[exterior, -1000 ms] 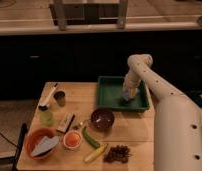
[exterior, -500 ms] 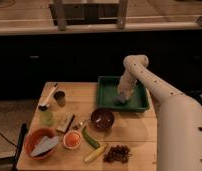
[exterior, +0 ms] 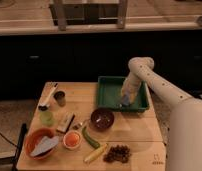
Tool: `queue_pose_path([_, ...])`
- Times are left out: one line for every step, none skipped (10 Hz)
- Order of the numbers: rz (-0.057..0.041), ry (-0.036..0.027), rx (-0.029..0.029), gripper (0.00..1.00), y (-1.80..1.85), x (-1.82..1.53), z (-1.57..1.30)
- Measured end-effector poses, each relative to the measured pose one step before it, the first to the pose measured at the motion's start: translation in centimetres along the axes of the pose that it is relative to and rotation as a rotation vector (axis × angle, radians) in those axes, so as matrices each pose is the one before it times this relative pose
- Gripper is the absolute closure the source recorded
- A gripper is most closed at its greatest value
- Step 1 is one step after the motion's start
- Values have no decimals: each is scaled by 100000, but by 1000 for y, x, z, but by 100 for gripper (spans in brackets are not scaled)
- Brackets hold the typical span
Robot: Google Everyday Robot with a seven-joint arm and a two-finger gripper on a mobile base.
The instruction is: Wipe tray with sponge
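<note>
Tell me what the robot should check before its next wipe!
1. Gripper is down inside the tray, near the front wall: ok.
2. Sponge is at the gripper's tip, low in the tray: ok.
3. Sponge is pressed flat on the tray floor: cannot tell.
4. Tray rests wholly on the table: ok.
5. Dark-red bowl is outside the tray, by its front rim: ok.

Dark-green tray [exterior: 108,89]; pale bluish-grey sponge [exterior: 124,103] at cream gripper [exterior: 125,98], toward tray's 5 o'clock; dark-red bowl [exterior: 102,119] at tray's 7 o'clock; tan table [exterior: 84,96].
</note>
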Motion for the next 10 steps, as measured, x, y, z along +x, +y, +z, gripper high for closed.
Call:
queue_pose_path([3171, 1422, -404, 98, 846, 1292, -180])
queue_pose_path([1882, 791, 11, 98, -122, 659, 47])
queue_pose_path([1230, 521, -274, 98, -115, 519, 126])
queue_pose_path([2341, 1188, -591, 98, -463, 1113, 306])
queue_pose_path([1328, 706, -272, 98, -552, 675, 240])
queue_pose_path([324, 429, -189, 98, -447, 229, 91])
queue_pose_path([91, 383, 200, 98, -835, 112, 55])
queue_pose_path([-555, -57, 45, 98, -314, -150, 54])
queue_pose_path([-1112, -303, 36, 98, -302, -332, 74])
queue_pose_path([-2556, -924, 25, 98, -376, -844, 6])
